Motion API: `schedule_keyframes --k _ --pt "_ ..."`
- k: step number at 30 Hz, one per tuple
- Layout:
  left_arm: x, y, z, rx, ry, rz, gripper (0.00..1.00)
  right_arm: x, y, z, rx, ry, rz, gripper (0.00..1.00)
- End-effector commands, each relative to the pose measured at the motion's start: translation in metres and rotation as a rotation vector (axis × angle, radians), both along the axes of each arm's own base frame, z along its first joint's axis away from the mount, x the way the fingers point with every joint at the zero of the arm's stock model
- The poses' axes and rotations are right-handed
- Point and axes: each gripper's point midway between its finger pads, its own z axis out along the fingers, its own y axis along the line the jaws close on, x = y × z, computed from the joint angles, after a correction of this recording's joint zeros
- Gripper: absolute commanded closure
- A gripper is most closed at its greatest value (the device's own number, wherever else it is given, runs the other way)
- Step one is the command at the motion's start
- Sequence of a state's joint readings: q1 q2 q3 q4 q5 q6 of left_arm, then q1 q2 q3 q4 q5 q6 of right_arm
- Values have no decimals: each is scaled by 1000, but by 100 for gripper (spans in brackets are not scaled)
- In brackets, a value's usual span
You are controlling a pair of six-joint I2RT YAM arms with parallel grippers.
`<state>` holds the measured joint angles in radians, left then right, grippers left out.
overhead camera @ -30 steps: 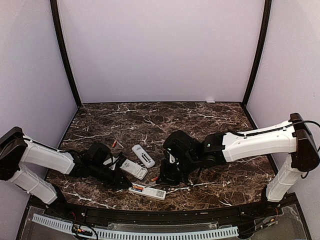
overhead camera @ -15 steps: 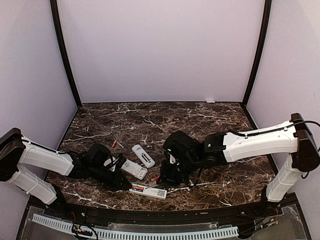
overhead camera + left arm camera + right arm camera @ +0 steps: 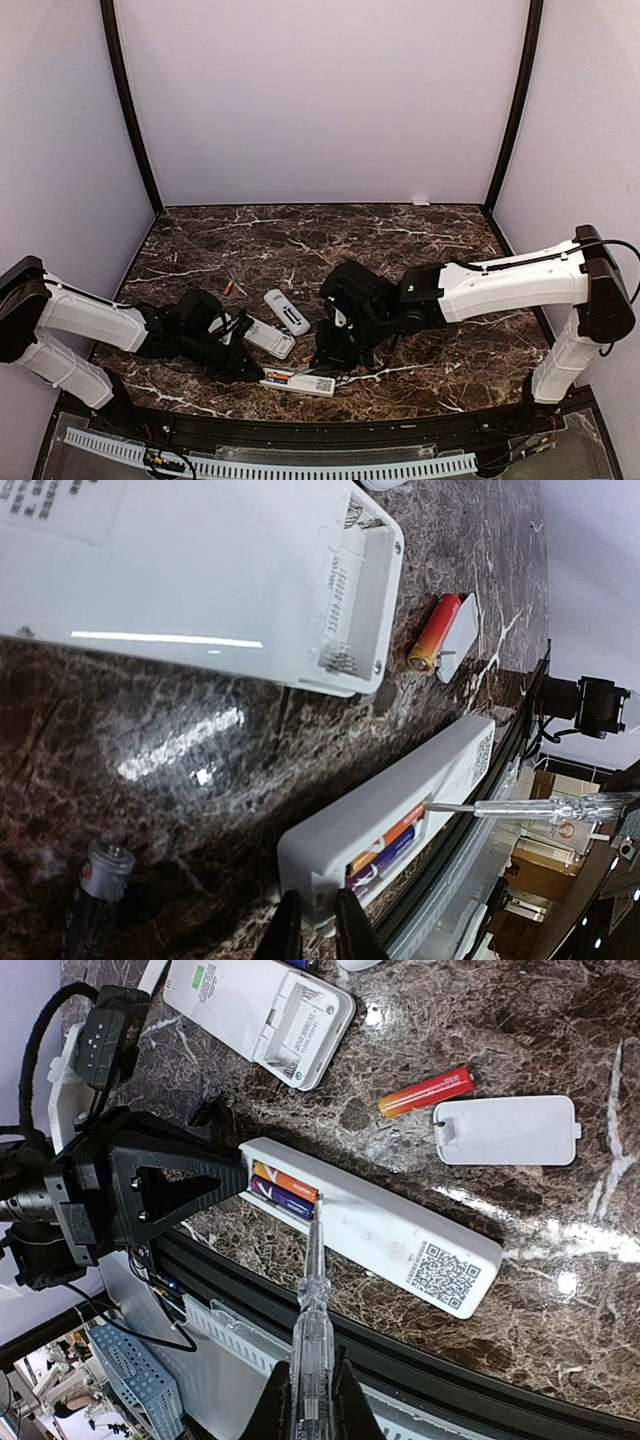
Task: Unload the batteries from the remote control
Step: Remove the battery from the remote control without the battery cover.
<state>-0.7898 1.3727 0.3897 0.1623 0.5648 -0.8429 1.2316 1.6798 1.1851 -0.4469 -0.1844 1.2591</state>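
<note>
A white remote (image 3: 400, 1245) lies face down at the table's near edge, its compartment open. An orange battery (image 3: 285, 1182) and a purple battery (image 3: 280, 1198) sit inside, also seen in the left wrist view (image 3: 385, 848). My left gripper (image 3: 318, 925) is shut on the remote's compartment end, and shows in the top view (image 3: 243, 368). My right gripper (image 3: 310, 1400) is shut on a clear screwdriver (image 3: 312, 1300). Its tip touches the compartment's inner end at the batteries. A loose red-orange battery (image 3: 427, 1091) lies beside the flat white cover (image 3: 507, 1130).
A second remote (image 3: 262, 1005) lies open and empty just behind. A third remote (image 3: 287, 311) lies farther back. Another orange battery (image 3: 228, 288) lies at the back left. A dark cylinder (image 3: 95, 890) lies near my left gripper. The table's black front edge (image 3: 420, 1360) runs just below the remote.
My right arm has hardly moved, keeping the screwdriver over the remote. The left arm and the remote have hardly moved.
</note>
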Motion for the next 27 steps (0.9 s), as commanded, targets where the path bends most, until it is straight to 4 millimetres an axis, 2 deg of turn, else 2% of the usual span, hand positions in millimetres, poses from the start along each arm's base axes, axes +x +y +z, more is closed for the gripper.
schedule_keyframes --k 1,7,13,23,27 --pt "-24 -5 -1 -26 60 -79 88 -4 0 -9 -30 13 0 100" --pt "-25 -4 -4 -20 64 -82 88 -5 -1 -15 8 46 -12 100" --pt "-25 -4 -7 -16 67 -83 89 -1 3 -14 105 70 -35 100" --pt "-25 -4 -9 -14 76 -86 92 8 9 8 282 21 -78 100" --pt "-26 -5 -10 -13 76 -87 92 12 14 25 369 -18 -77 100"
